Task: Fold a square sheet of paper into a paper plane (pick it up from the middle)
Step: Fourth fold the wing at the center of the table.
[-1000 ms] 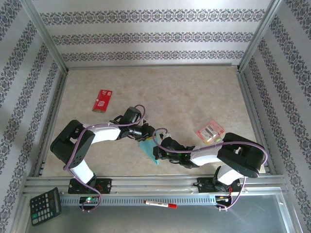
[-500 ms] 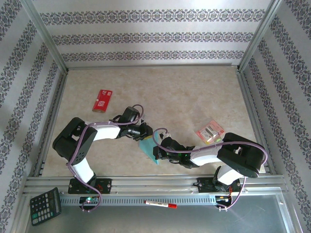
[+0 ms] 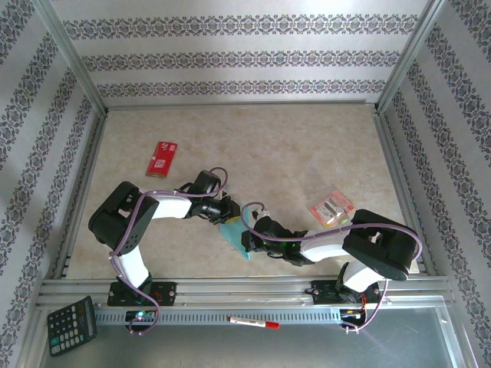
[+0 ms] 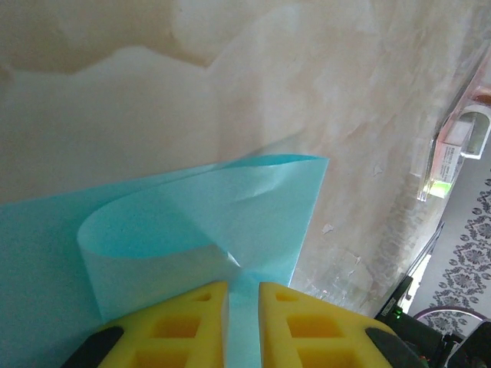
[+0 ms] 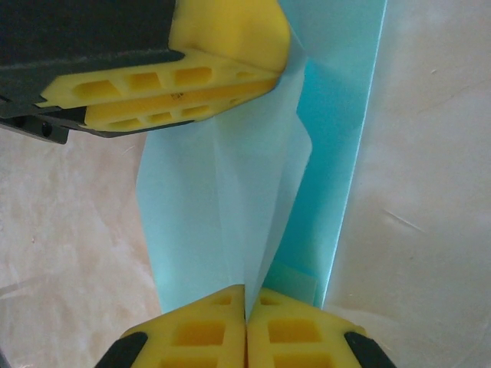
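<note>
The square sheet of paper [image 3: 234, 236] is light teal-blue and partly folded, lying near the table's front middle between both grippers. My left gripper [image 3: 228, 215] holds its far edge. In the left wrist view the paper [image 4: 207, 222] curls up in a loop, and a strip of it runs between the nearly closed yellow jaws of my left gripper [image 4: 243, 290]. My right gripper [image 3: 247, 244] is shut on a raised crease of the paper [image 5: 230, 192] at the near end. In the right wrist view, my right gripper [image 5: 245, 293] faces the left gripper's fingers [image 5: 192, 69] at the far end.
A red rectangular packet [image 3: 162, 158] lies at the far left. A small pink-and-yellow packet [image 3: 331, 207] lies to the right of the arms. A calculator [image 3: 71, 325] and a pen [image 3: 253, 321] rest on the metal ledge in front. Metal rails frame the table.
The left arm's elbow has drifted slightly right and away from the near edge. Both grippers and the paper stay almost where they were.
</note>
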`<action>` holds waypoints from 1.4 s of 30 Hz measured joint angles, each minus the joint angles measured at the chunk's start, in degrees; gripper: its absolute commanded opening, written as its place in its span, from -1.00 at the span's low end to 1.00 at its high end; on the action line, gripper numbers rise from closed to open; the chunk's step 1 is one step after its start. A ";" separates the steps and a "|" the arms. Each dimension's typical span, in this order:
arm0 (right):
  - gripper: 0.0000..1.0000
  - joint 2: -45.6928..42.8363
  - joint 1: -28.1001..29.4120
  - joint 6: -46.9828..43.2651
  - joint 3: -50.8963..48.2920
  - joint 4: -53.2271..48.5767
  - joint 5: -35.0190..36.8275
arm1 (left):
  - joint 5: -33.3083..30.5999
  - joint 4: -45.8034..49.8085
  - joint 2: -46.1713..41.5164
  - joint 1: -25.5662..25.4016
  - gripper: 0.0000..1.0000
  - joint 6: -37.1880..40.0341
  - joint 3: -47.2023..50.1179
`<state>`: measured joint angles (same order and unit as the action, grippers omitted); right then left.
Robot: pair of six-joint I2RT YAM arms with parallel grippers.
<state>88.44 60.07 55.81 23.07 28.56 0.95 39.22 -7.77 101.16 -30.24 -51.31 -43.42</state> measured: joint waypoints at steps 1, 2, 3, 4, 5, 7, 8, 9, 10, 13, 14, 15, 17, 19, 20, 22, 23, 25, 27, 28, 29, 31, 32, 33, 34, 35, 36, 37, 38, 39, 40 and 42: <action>-0.79 -0.09 0.00 -0.02 0.00 -0.04 -0.02 | 0.00 0.00 0.02 0.00 -0.64 0.11 0.00; -0.76 -0.24 0.00 -0.04 0.00 -0.22 -0.13 | 0.02 0.00 0.04 0.00 -0.64 0.26 0.00; -0.74 -0.50 -0.11 -0.13 0.00 -0.48 -0.35 | 0.00 0.02 0.04 0.00 -0.64 0.37 0.00; -0.72 -0.81 -0.26 -0.20 0.00 -0.87 -0.48 | 0.02 0.02 0.04 0.00 -0.64 0.52 0.00; -0.71 -1.36 -0.42 -0.22 0.00 -1.51 -0.50 | 0.00 0.00 0.04 0.00 -0.64 0.59 0.00; -0.68 -2.67 -0.74 -0.20 0.00 -2.62 -0.63 | -0.02 0.00 0.07 0.00 -0.64 0.85 0.00; -0.67 -3.48 -0.74 -0.20 0.00 -3.08 -0.66 | -0.02 0.00 0.07 0.00 -0.64 1.01 0.00; -0.66 -4.31 -0.72 -0.20 0.00 -3.43 -0.74 | -0.02 0.00 0.09 0.00 -0.64 1.16 0.00; -0.66 -4.94 -0.72 -0.20 0.00 -3.52 -1.01 | -0.02 0.00 0.11 0.00 -0.64 1.22 0.00; -0.66 -6.01 -0.72 -0.02 0.00 -3.61 -1.57 | -0.02 0.00 0.11 0.00 -0.64 1.42 0.02; -0.68 -6.05 -0.72 0.02 0.00 -3.61 -1.84 | -0.02 0.00 0.11 0.00 -0.64 1.44 0.04; -0.70 -6.05 -0.72 0.04 0.00 -3.69 -1.97 | -0.02 -0.02 0.11 0.00 -0.64 1.46 0.04; -0.74 -6.05 -0.74 0.35 0.00 -3.74 -2.12 | -0.02 -0.02 0.11 0.00 -0.64 1.49 0.04; -0.79 -6.01 -0.72 0.76 0.00 -3.69 -2.19 | -0.02 -0.02 0.11 0.00 -0.64 1.57 0.04; -0.80 -5.92 -0.74 1.01 0.00 -3.61 -2.34 | -0.02 -0.02 0.11 0.00 -0.64 1.60 0.07; -0.83 -5.68 -0.72 1.11 0.00 -3.41 -2.51 | -0.02 -0.04 0.11 0.00 -0.64 1.60 0.11; -0.84 -5.60 -0.72 1.11 -0.02 -3.39 -2.58 | -0.04 -0.11 0.09 0.00 -0.64 1.62 0.17; -0.86 -5.51 -0.68 1.09 -0.35 -2.78 -2.60 | -0.04 -0.31 0.09 0.00 -0.64 1.62 0.28; -0.87 -5.46 -0.68 1.07 -1.01 -1.66 -2.75 | -0.09 -0.42 0.09 0.00 -0.64 1.62 0.33; -0.87 -5.42 -0.66 1.07 -1.36 -1.05 -2.80 | -0.15 -0.42 0.09 0.00 -0.64 1.64 0.35; -0.88 -5.31 -0.59 1.03 -1.75 -0.28 -2.82 | -0.20 -0.46 0.09 0.00 -0.64 1.64 0.39; -0.88 -4.74 -0.48 0.87 -2.14 1.33 -3.06 | -0.20 -0.48 0.07 0.00 -0.64 1.73 0.44; -0.88 -4.22 -0.28 0.83 -2.25 2.29 -3.28 | -0.20 -0.50 0.07 0.00 -0.64 1.81 0.44; -0.87 -3.63 -0.17 0.76 -2.64 3.76 -3.50 | -0.20 -0.52 0.07 0.00 -0.64 1.84 0.48; -0.86 -3.10 -0.17 0.66 -3.15 5.11 -3.63 | -0.22 -0.70 0.04 0.00 -0.64 1.84 0.57; -0.85 -2.45 -0.20 0.63 -3.76 6.56 -3.74 | -0.22 -0.92 0.04 0.00 -0.64 1.84 0.70; -0.85 -1.70 -0.20 0.63 -4.28 7.87 -3.93 | -0.20 -1.11 0.02 0.00 -0.64 1.84 0.79; -0.84 -1.14 -0.20 0.66 -4.61 8.70 -4.09 | -0.20 -1.31 0.00 0.00 -0.64 1.84 0.92; -0.82 -0.59 -0.20 0.79 -4.94 9.62 -4.26 | -0.20 -1.55 -0.02 0.00 -0.64 1.84 1.05; -0.80 -0.20 -0.20 0.92 -5.20 10.40 -4.33 | -0.20 -1.75 -0.07 0.00 -0.64 1.84 1.18; -0.78 -0.09 -0.20 1.05 -5.46 10.88 -4.46 | -0.22 -1.84 -0.09 0.00 -0.65 1.84 1.25; -0.73 -0.11 -0.20 1.40 -6.05 12.00 -4.55 | -0.22 -1.97 -0.13 0.00 -0.65 1.84 1.31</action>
<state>88.33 59.88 57.21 17.02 40.56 -3.60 39.00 -9.74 101.03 -30.24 -49.47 -42.11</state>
